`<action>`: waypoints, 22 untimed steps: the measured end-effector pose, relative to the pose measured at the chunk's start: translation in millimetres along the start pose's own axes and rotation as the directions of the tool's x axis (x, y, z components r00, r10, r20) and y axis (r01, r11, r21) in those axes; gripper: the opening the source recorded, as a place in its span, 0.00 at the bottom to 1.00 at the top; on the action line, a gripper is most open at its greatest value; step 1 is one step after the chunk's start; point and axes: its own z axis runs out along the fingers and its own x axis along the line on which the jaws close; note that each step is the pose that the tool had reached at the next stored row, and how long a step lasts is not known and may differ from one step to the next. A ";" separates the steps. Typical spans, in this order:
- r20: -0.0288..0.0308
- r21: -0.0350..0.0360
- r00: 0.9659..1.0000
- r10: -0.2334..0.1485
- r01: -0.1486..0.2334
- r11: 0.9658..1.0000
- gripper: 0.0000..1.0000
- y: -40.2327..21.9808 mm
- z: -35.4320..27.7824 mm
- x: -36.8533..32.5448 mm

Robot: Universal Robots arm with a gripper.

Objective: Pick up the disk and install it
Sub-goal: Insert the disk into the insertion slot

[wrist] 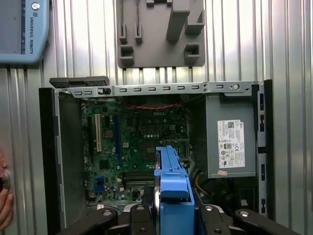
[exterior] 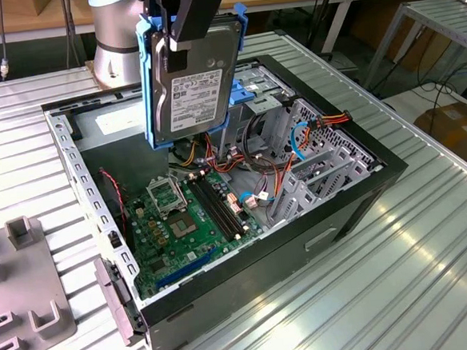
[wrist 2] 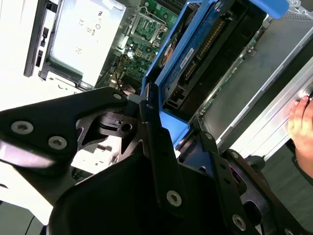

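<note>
Exterior view, upper centre: the blue-bracketed flat silver metal disk (exterior: 191, 86) was clamped upright by black fingers (exterior: 179, 57) at its top; judged rigid, heavy, shock-sensitive.

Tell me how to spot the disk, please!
Find the open black computer case on the ribbed metal table. Right above it, the gripper holds the disk upright in the air. It is the flat silver slab with a white label and a blue frame, unlike the green circuit board lying below in the case.
</note>
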 end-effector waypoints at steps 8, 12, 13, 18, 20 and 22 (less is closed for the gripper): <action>-0.002 0.001 1.000 0.000 0.000 1.000 0.37 -0.5 0.1 10.7; -0.003 0.001 1.000 0.000 0.000 1.000 0.37 -1.0 0.2 22.0; -0.004 0.001 1.000 0.000 0.000 1.000 0.37 -1.1 0.2 23.6; -0.005 0.001 1.000 0.000 0.000 1.000 0.37 -7.6 1.2 26.5; -0.006 0.001 1.000 0.000 0.000 1.000 0.37 -16.5 1.9 26.1; -0.005 0.001 1.000 0.000 0.000 1.000 0.37 -22.5 2.2 25.8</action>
